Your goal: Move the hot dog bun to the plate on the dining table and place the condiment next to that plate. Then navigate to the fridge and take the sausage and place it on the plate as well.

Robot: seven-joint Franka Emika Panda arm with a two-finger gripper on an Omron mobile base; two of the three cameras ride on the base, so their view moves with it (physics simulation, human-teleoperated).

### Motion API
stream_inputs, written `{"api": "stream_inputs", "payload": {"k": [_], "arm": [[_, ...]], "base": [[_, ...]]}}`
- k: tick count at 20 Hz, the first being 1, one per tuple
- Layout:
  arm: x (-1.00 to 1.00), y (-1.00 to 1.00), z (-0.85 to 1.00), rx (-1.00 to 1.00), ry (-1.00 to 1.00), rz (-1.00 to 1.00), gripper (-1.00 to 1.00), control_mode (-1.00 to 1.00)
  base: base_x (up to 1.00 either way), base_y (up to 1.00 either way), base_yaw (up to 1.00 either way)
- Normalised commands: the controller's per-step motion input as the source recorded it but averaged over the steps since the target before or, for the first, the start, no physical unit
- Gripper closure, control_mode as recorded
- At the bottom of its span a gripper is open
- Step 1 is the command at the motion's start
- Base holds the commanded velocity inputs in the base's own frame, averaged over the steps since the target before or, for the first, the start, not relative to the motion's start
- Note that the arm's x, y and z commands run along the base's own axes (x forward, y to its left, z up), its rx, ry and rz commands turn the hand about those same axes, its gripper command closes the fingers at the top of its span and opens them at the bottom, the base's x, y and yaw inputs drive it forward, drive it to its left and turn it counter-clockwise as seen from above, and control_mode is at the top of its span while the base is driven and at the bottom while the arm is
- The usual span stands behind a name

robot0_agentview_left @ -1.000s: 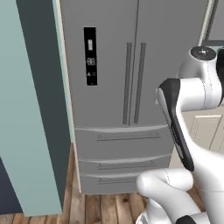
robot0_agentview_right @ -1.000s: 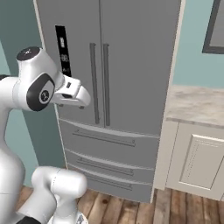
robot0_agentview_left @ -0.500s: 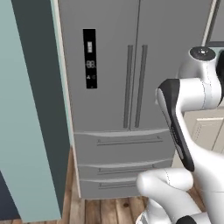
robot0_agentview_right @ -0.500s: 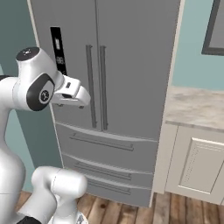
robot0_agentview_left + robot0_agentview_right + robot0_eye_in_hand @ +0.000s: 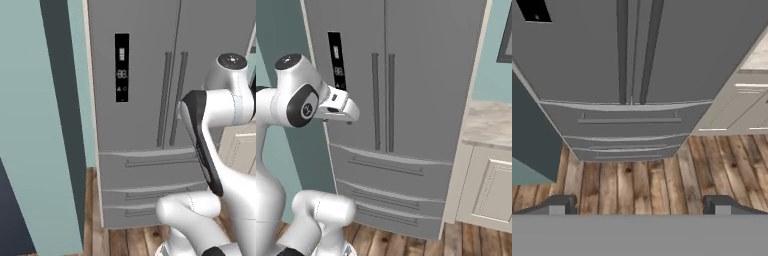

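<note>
Fridge [image 5: 150, 100]: stands straight ahead, both upper doors shut, three drawers below shut too; fills the wall between a teal panel [image 5: 40, 125] on one side and white cabinets [image 5: 491, 190] with a marbled counter [image 5: 488, 122] on the other.
Long axis: upright; the two door handles [image 5: 383, 102] run vertically, side by side at the centre seam, front face turned toward the arm.
Dispenser panel [image 5: 121, 67]: black, on the door to the left of the seam.
Sausage: presumably behind the shut doors, so position and direction cannot be told.
Handling, fridge door: judged heavy and stiff, swinging on an outer hinge; best taken at mid-height on one handle, fingers across the bar, pulled outward in an arc.
Handling, sausage: judged light, slightly soft and smooth, likely to roll; best pinched across its thin width near the middle, with gentle pressure.
Gripper [image 5: 639, 205]: spread wide, holding nothing, fingertips [image 5: 559, 205] well apart, pointed down toward the drawers and wooden floor [image 5: 642, 180], short of the fridge.
Step in hand: approach to the fridge appears nearly complete; door opening not yet begun.
Risk: handles close together, so easy to catch the wrong one or both.
</note>
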Motion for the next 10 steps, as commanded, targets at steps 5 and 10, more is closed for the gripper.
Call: {"api": "stream_inputs", "payload": {"k": [5, 10], "arm": [[0.00, 0.00, 0.00, 0.00, 0.00, 0.00, -1.00, 1.00], [0.00, 0.00, 0.00, 0.00, 0.00, 0.00, -1.00, 1.00]], "base": [[0.43, 0.01, -0.04], [0.43, -0.14, 0.00]]}}
